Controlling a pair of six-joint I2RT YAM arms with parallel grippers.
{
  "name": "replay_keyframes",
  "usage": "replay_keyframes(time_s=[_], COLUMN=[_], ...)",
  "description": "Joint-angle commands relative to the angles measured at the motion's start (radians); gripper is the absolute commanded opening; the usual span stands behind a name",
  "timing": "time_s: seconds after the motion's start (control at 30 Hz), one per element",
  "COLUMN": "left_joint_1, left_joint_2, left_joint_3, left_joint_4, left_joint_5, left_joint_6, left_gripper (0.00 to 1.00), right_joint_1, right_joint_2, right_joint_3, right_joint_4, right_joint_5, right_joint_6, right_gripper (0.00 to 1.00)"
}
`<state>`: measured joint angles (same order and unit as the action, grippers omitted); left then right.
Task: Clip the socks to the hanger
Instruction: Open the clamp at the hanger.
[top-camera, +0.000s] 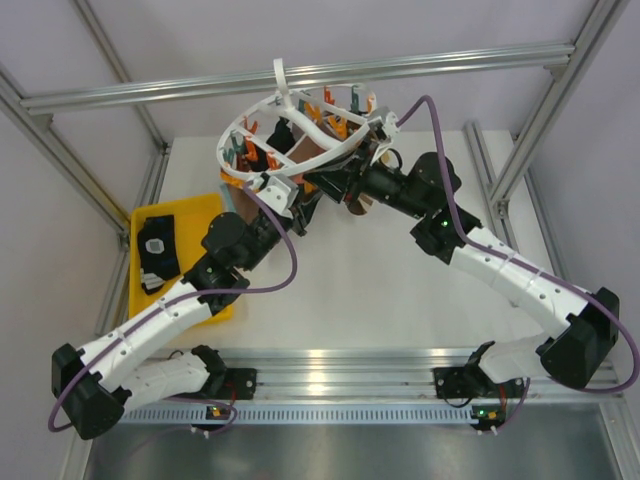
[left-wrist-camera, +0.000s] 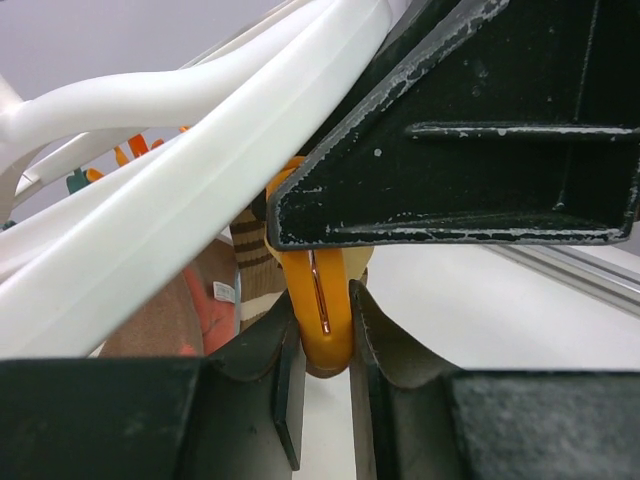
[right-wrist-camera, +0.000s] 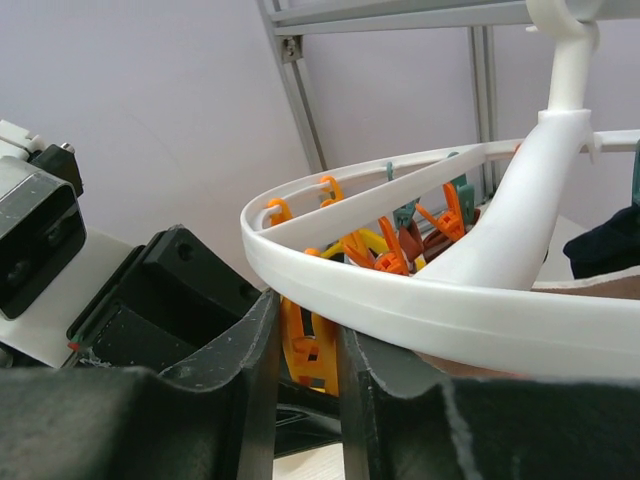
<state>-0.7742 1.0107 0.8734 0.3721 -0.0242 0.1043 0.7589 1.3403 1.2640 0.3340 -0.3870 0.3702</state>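
Note:
The white round hanger (top-camera: 283, 103) hangs tilted over the back of the table, orange and teal clips along its rings. My left gripper (top-camera: 293, 208) reaches up under its near side. Its jaws (left-wrist-camera: 324, 296) are shut on the lower end of an orange clip (left-wrist-camera: 322, 335). Behind that clip hang a striped sock (left-wrist-camera: 252, 262) and a brown sock (left-wrist-camera: 150, 325). My right gripper (top-camera: 342, 190) comes in from the right. Its jaws (right-wrist-camera: 308, 315) are opening around an orange clip (right-wrist-camera: 312, 352) just below the hanger's outer ring (right-wrist-camera: 420, 310).
A yellow tray (top-camera: 192, 215) lies at the left of the table with a dark sock (top-camera: 158, 255) in it. Aluminium frame posts and a crossbar (top-camera: 300, 80) surround the table. The two grippers stand very close together under the hanger.

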Motion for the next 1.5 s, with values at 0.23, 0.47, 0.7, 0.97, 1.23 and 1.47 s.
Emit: replay_keyframes(time_s=[0.23, 0.47, 0.7, 0.97, 1.23, 1.47], left_joint_1=[-0.03, -0.036, -0.034, 0.104, 0.361, 0.472], left_joint_2=[0.006, 0.005, -0.098, -0.267, -0.348, -0.275], left_joint_3=[0.032, 0.033, 0.007, 0.05, 0.128, 0.228], left_joint_4=[0.062, 0.027, -0.126, -0.501, -0.886, -1.196], left_joint_5=[-0.002, -0.005, 0.009, 0.156, 0.077, -0.146], left_joint_6=[0.071, 0.089, 0.02, -0.19, -0.302, -0.305], left_gripper=[0.0, 0.01, 0.51, 0.55, 0.61, 0.61], right_joint_1=[0.014, 0.02, 0.011, -0.012, -0.043, -0.063], right_joint_2=[0.026, 0.026, 0.011, -0.003, -0.004, -0.006], right_joint_3=[0.075, 0.078, 0.065, 0.043, 0.025, 0.015], right_joint_4=[0.019, 0.011, 0.005, 0.013, -0.007, -0.023], right_joint_5=[0.126, 0.129, 0.074, 0.023, 0.013, 0.016], right_joint_6=[0.024, 0.004, -0.017, -0.011, 0.009, 0.009], right_gripper=[0.34, 0.13, 0.0, 0.0, 0.0, 0.0])
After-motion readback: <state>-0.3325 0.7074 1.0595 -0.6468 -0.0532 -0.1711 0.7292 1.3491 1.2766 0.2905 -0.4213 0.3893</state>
